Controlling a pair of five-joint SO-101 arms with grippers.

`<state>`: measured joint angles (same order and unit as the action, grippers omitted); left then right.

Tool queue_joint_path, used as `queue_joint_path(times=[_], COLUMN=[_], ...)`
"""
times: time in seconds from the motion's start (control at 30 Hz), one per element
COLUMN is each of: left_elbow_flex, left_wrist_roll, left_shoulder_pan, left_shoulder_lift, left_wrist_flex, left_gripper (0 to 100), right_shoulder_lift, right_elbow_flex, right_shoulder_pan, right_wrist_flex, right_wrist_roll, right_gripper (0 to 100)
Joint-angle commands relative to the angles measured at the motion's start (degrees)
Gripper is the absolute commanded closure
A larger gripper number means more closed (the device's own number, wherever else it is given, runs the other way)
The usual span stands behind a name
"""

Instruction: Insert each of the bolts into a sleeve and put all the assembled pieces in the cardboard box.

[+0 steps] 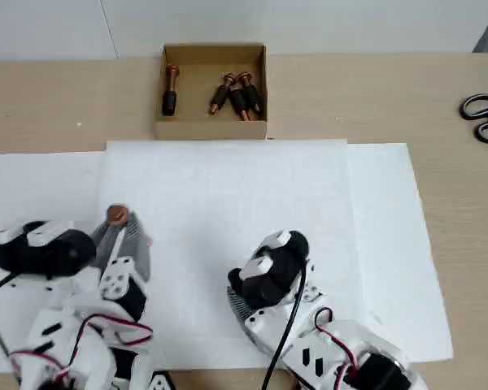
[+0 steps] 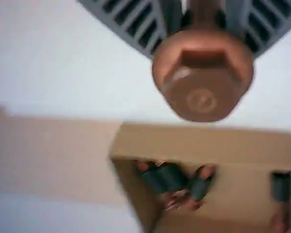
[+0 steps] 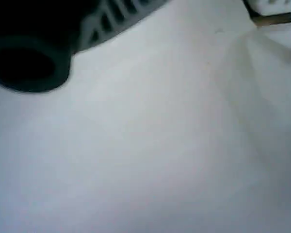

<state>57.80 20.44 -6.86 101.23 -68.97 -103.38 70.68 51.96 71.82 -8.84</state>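
High view: bolt (image 1: 118, 215), copper head outward, at 8 o'clock over the white paper (image 1: 228, 195), pinched by the shank in the left gripper (image 1: 122, 236). The sleeve (image 3: 24, 65), black with its bore open, appears clamped in the right gripper (image 1: 244, 302) at 6 o'clock. The cardboard box (image 1: 211, 128) at 12 o'clock holds four assembled pieces (image 1: 232, 96).

Step judged: joining the last pair. The next move calls for bringing the grippers together with shank and bore in line. Scissors (image 1: 484, 118) lie at 2 o'clock.
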Motion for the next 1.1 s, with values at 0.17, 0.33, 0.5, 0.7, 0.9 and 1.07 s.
queue_joint_path(times=[0.17,0.33,0.5,0.7,0.9,1.07], left_elbow_flex=[10.4,12.3,12.4,12.4,12.3,12.7], left_wrist_roll=[7.5,10.4,10.2,10.2,10.0,8.6], left_shoulder_pan=[-9.3,-16.1,-18.5,-19.3,-22.7,-22.8], left_shoulder_lift=[2.6,2.6,2.6,2.6,2.7,2.6], left_wrist_flex=[22.6,25.1,25.0,20.5,17.3,14.9], left_gripper=[100,100,100,100,100,100], right_shoulder_lift=[-0.5,-0.5,-0.5,-0.6,-0.6,-0.6], right_elbow_flex=[3.5,6.5,8.9,9.4,9.1,9.2], right_shoulder_pan=[1.9,1.8,0.1,-4.9,-5.1,-5.1], right_wrist_flex=[-9.4,-12.3,-14.5,-14.8,-14.9,-17.7], right_wrist_roll=[4.7,4.7,4.7,6.5,7.2,9.1], right_gripper=[99.5,99.5,99.5,99.5,99.5,99.5])
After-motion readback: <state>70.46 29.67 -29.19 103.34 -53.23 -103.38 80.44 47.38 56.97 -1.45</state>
